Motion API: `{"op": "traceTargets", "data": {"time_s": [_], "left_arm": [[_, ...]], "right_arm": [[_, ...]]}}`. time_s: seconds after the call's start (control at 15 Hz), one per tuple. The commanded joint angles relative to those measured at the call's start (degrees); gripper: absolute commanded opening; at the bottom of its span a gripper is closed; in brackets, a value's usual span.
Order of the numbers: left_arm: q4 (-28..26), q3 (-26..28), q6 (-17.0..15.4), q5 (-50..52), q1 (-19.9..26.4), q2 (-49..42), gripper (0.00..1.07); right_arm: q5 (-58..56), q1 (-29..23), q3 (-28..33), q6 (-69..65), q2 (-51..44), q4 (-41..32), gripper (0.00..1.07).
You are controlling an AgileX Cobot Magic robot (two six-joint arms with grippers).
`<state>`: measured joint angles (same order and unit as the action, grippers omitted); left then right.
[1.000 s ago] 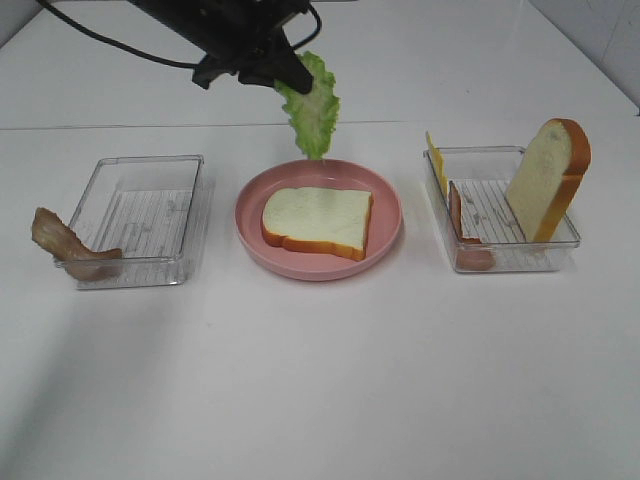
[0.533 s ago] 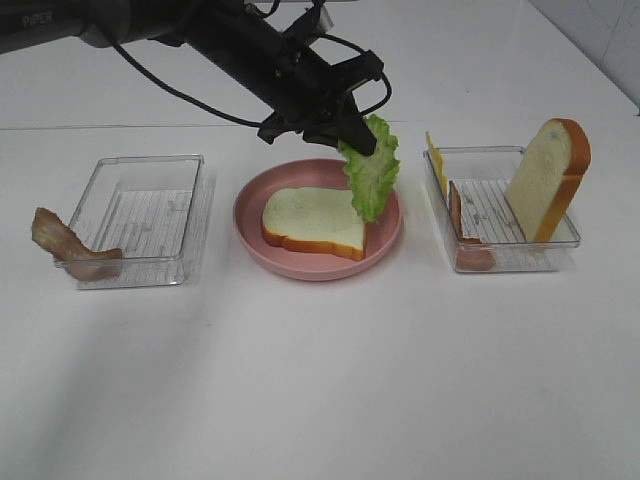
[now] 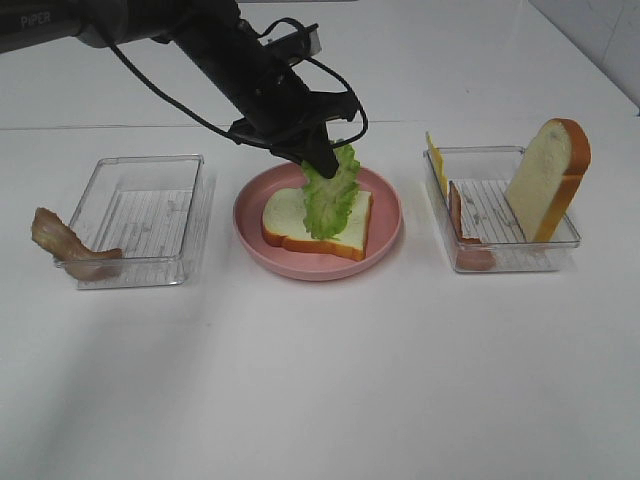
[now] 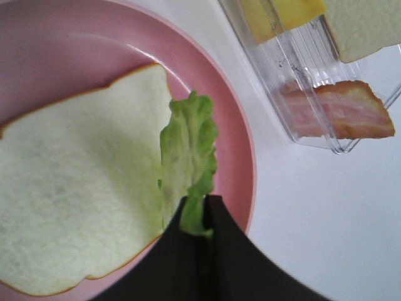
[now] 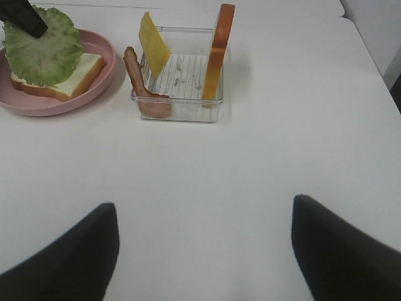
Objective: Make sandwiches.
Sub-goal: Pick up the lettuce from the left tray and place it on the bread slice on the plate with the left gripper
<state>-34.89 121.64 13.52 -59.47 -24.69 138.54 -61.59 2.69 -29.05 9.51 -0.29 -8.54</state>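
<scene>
A white bread slice (image 3: pixel 300 223) with orange-brown crust lies on the round pink plate (image 3: pixel 385 225). My left gripper (image 3: pixel 322 166) is shut on a ruffled green lettuce leaf (image 3: pixel 330 198), which hangs down and touches the bread slice; it shows in the left wrist view (image 4: pixel 188 166) and the right wrist view (image 5: pixel 41 52). A second bread slice (image 3: pixel 548 178) stands in the right clear tray (image 3: pixel 500 258) with a yellow cheese slice (image 3: pixel 435 163) and a bacon strip (image 3: pixel 460 225). My right gripper (image 5: pixel 203 251) is open over bare table, away from everything.
A left clear tray (image 3: pixel 140 215) holds nothing but a bacon strip (image 3: pixel 65 246) draped over its front left corner. White table (image 3: pixel 320 380) lies in front of the plate and trays.
My left gripper has carried the lettuce from behind the plate forward and down; the leaf now hangs over the bread slice and touches it.
</scene>
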Motion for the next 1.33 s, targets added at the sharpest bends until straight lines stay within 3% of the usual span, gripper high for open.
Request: {"op": "traceTargets", "data": {"time_s": [0.07,0.2,0.4,0.8,1.13,1.33], "left_arm": [[0.6,0.1,-0.1,1.2,0.0,0.3,0.0],[-6.4,0.1,-0.6,1.2,-0.2,0.3,0.0],[-16.4,0.1,3.8,1.7,-0.2,0.3,0.0],[-13.8,0.1,4.6,1.1,-0.2,4.1,0.0],[-2.1,0.1,4.1,1.7,0.0,3.3,0.0],[2.0,0.1,0.9,2.2,0.0,3.3,0.0]], "right_arm": [[0.5,0.3,0.1,0.6,-0.9,0.1,0.72],[0.5,0.3,0.1,0.6,-0.9,0.1,0.72],[0.5,0.3,0.1,0.6,-0.9,0.1,0.72],[0.5,0.3,0.1,0.6,-0.9,0.1,0.72],[0.5,0.3,0.1,0.6,-0.9,0.1,0.72],[0.5,0.3,0.1,0.6,-0.9,0.1,0.72]]}}
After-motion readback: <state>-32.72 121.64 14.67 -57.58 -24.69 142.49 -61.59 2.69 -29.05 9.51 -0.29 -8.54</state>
